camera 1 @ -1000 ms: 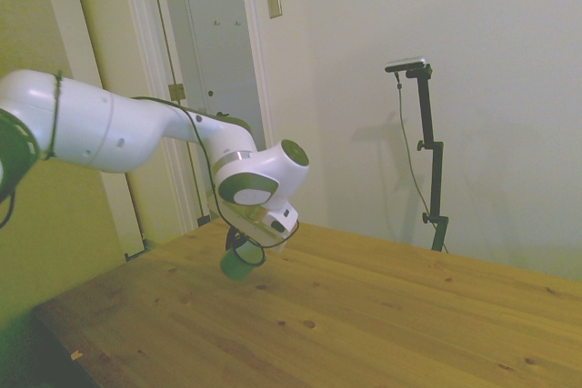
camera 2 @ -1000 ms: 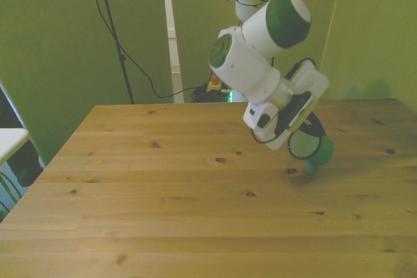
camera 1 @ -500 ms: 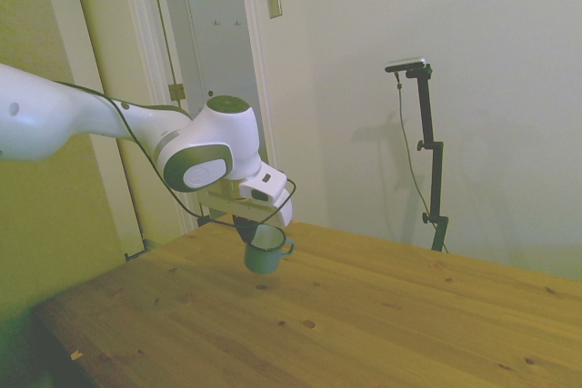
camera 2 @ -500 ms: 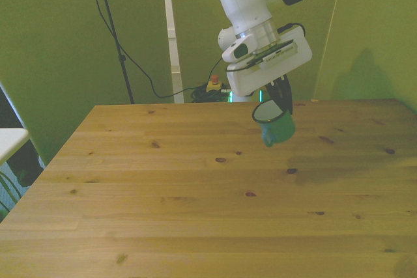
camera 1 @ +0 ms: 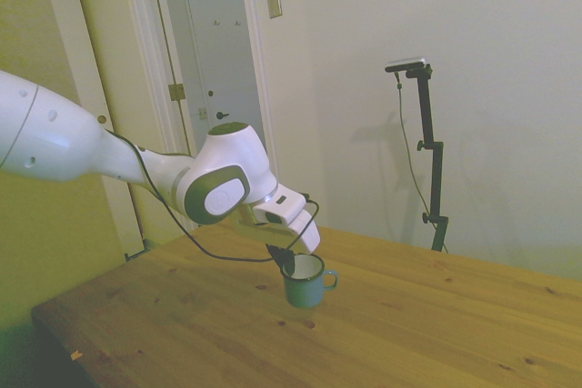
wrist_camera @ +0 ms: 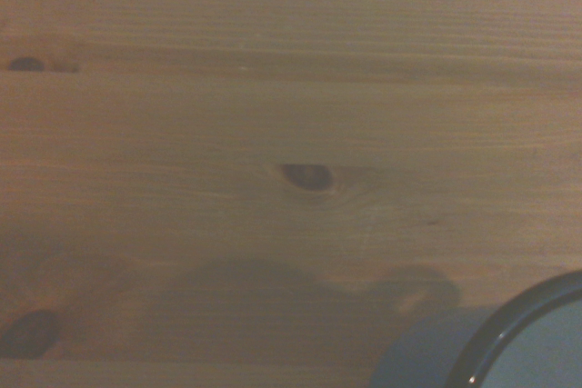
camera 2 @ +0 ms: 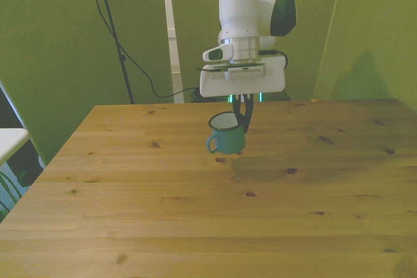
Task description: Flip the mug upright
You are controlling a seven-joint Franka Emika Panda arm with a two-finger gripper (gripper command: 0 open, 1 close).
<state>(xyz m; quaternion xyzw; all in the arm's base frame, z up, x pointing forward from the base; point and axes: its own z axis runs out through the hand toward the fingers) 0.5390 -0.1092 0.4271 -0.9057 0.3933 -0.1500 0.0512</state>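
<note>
Table (camera 1: pixel 427 324): pale wooden planks, grain running lengthwise, dark knots scattered over the top.
Mug (camera 2: pixel 227 133): upright, mouth up, the only thing at the table; it hangs in the closed claw, clear of the wood.
Knot (camera 2: pixel 220 159): just beside the mug's base in the front view.
Shadow (camera 2: pixel 293 168): dark patch near the mug, on the front view's right.

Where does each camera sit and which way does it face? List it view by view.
Side view: off one side of the table, looking across it; the arm enters from the picture's left, claw at the mug.
Front view: across the table, facing the arm, the mug under the claw.
Wrist view: looks down at the table; no arm shows, only the mug's rim.
All three share the mug.
</note>
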